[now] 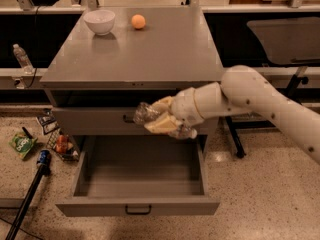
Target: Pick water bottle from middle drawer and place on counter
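On the surface point(165, 54), far left, a white bowl point(99, 21) and an orange point(138, 21) sit near each other. The middle and right of it are bare.

Below its near edge, in front of the closed upper drawer point(90, 120), the water bottle point(142, 112) lies sideways in the air. It is clamped between the two tan fingers of the hand point(159, 115). The arm point(260, 94) reaches in from the right. The middle drawer point(140, 176) stands open underneath, and nothing shows inside it.

Step in hand, as judged: carry the bottle up and onto the surface.
- Raise it straight up until it clears the overhanging near edge, and only then move it toward the far side. Going in too early would likely knock the bottle against that edge.
- Aim for the bare middle-right patch, well apart from the bowl and orange.
- The plastic is thin and crinkled, so extra squeeze is not wanted.
- Held sideways, it may roll once freed. Bring it down until it touches, then let go.

Writing, left to right:
- The spare clear bottle point(21, 58) on the left ledge has nothing readable on it.
- The green packet point(22, 145) on the floor has a pale mark that is not legible.
- The held bottle has no brand or text that can be made out, and the hand covers part of it.
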You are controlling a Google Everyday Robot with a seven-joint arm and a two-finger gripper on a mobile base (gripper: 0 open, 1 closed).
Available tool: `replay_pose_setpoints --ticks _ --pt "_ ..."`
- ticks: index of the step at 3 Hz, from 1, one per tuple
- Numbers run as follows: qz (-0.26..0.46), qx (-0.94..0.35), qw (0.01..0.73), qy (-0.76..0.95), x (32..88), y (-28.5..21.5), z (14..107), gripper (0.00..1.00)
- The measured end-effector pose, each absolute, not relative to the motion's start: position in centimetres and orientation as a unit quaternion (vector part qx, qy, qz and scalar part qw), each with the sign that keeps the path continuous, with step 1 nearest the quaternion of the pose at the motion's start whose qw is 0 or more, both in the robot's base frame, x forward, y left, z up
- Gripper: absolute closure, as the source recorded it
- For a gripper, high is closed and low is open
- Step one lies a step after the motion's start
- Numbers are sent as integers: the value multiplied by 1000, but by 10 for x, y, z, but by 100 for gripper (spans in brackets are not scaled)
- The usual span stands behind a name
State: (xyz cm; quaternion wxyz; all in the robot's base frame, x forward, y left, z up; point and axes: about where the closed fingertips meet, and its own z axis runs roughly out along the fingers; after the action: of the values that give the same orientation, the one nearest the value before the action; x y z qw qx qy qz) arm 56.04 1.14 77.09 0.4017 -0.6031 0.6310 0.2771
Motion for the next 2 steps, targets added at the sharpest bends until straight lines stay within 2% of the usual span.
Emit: replay_pose_setpoints --ticks 1,2 --pt "214 -642 395 621 628 39 838 100" --pt "182 -669 383 610 664 61 880 100"
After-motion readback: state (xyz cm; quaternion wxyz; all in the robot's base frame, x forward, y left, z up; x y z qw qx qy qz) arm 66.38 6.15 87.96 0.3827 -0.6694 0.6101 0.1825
